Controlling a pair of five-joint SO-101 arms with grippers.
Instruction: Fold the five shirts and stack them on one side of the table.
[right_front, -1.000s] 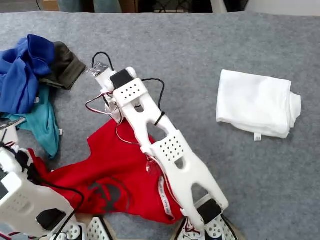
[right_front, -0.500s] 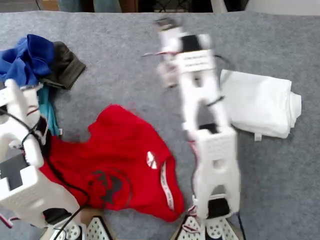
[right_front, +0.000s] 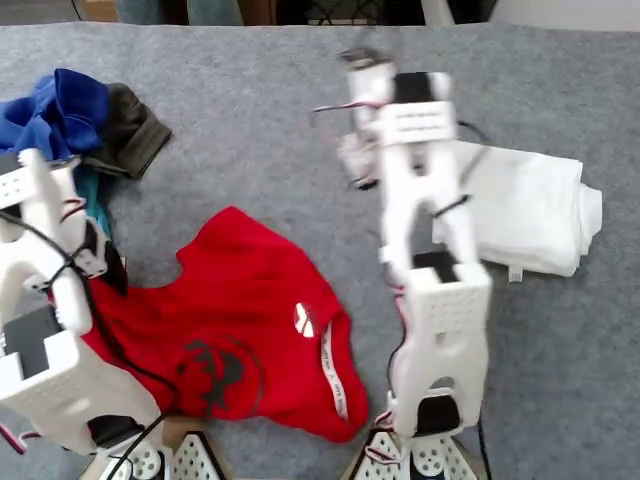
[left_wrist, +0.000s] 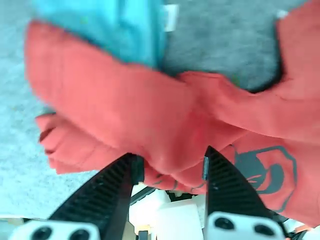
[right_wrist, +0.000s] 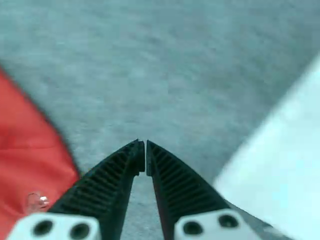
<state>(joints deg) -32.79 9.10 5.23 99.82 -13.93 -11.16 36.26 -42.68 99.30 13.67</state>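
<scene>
Since the earlier frame the right arm has swung off the crumpled red cotton shirt (right_front: 240, 330) toward the folded white shirt (right_front: 520, 215) on the grey felt table (right_front: 250, 120).

Left wrist view: the left gripper (left_wrist: 170, 155) has its jaws apart astride bunched red cloth, beside a teal shirt (left_wrist: 115, 25).

Right wrist view: the right gripper (right_wrist: 145, 145) is pressed together and empty above the felt.

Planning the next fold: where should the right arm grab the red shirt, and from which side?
Probably the edge of the red shirt that faces the folded white shirt: it lies flat on the table, nothing overlapping. Open the shut right gripper and come in low from that side. The left gripper, open, hangs over the bunched opposite side.
</scene>
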